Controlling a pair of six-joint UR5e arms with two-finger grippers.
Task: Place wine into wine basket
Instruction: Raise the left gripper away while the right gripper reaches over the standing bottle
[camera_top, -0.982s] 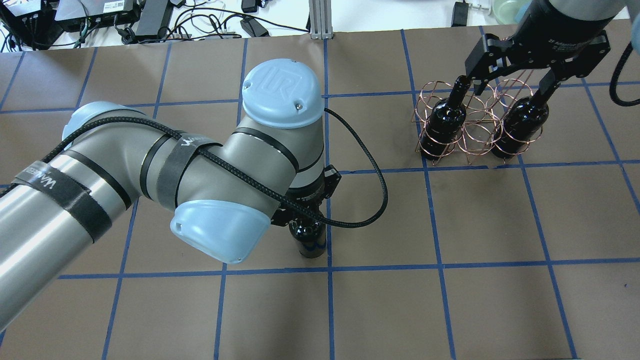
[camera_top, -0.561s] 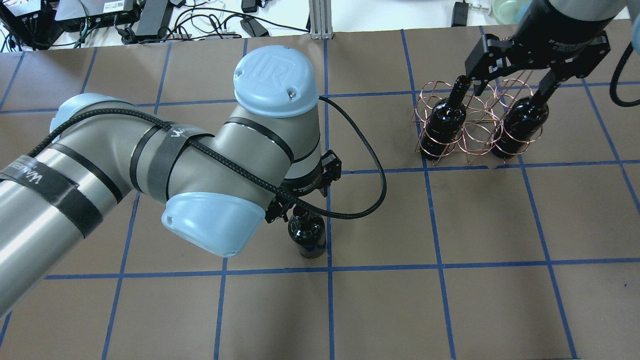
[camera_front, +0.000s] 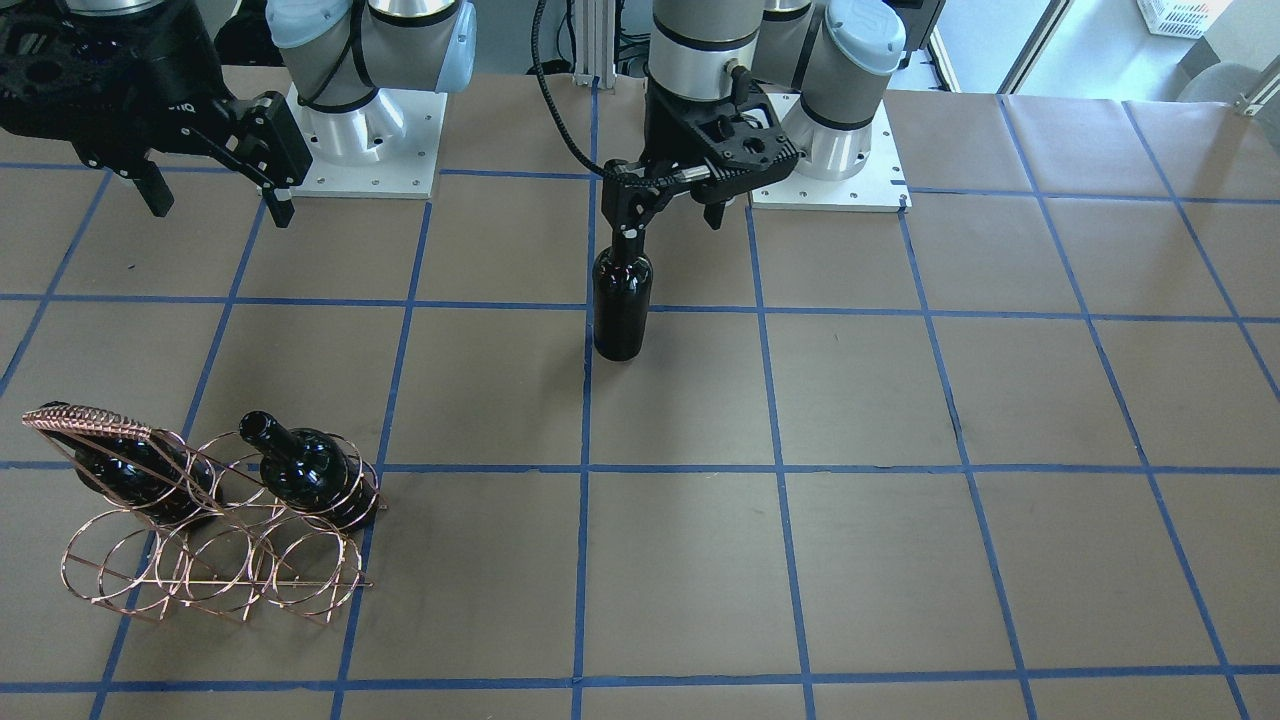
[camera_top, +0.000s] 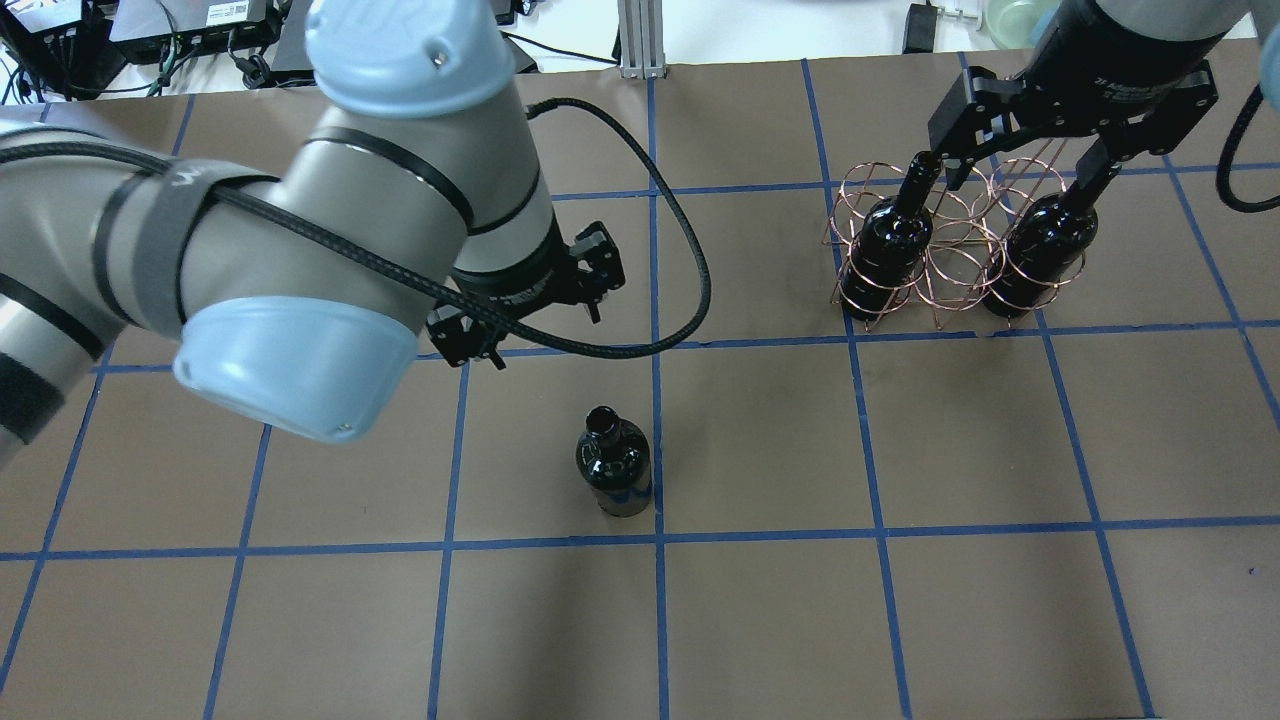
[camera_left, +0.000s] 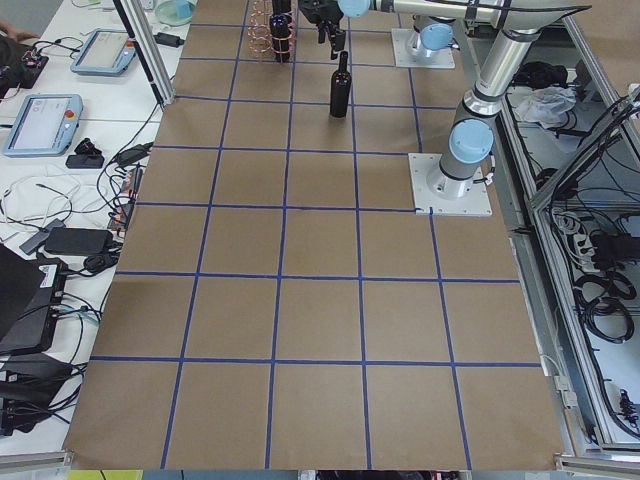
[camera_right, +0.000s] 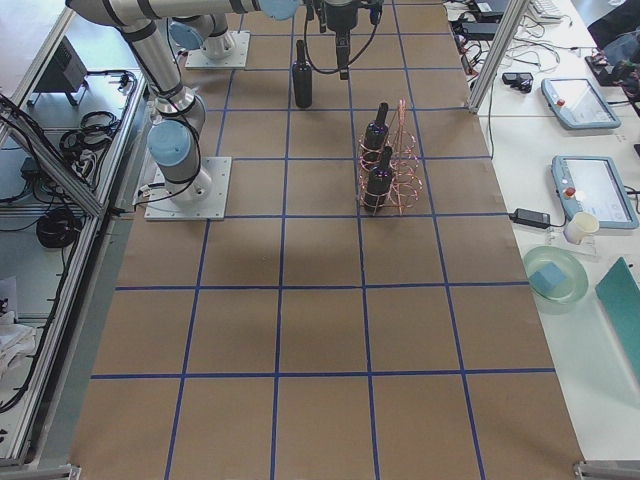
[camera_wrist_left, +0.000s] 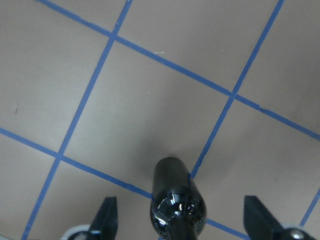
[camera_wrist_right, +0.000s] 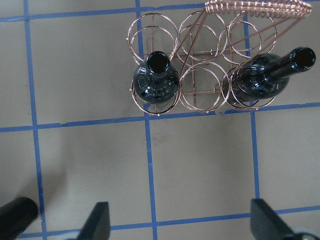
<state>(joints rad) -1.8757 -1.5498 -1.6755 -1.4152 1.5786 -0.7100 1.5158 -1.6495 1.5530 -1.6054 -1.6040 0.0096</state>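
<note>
One near-black wine bottle (camera_top: 615, 475) stands upright and free near the table's middle, also in the front view (camera_front: 621, 300) and left wrist view (camera_wrist_left: 175, 200). My left gripper (camera_top: 530, 325) is open and empty, raised above and behind the bottle's mouth, apart from it (camera_front: 672, 218). The copper wire wine basket (camera_top: 950, 255) stands at the far right (camera_front: 200, 560). It holds two bottles (camera_top: 885, 250) (camera_top: 1040, 245), with a bare ring between them (camera_wrist_right: 200, 85). My right gripper (camera_top: 1012, 170) hangs open and empty above the basket (camera_wrist_right: 182, 222).
The robot's base plates (camera_front: 365, 160) (camera_front: 830, 175) sit at the near table edge. Cables and power bricks (camera_top: 300, 40) and a metal post (camera_top: 640, 40) lie beyond the far edge. Blue tape lines grid the brown table.
My left gripper has lifted off the free bottle's neck and drawn back toward the far left, open. The bottle stays upright in place. The right arm has not moved.
</note>
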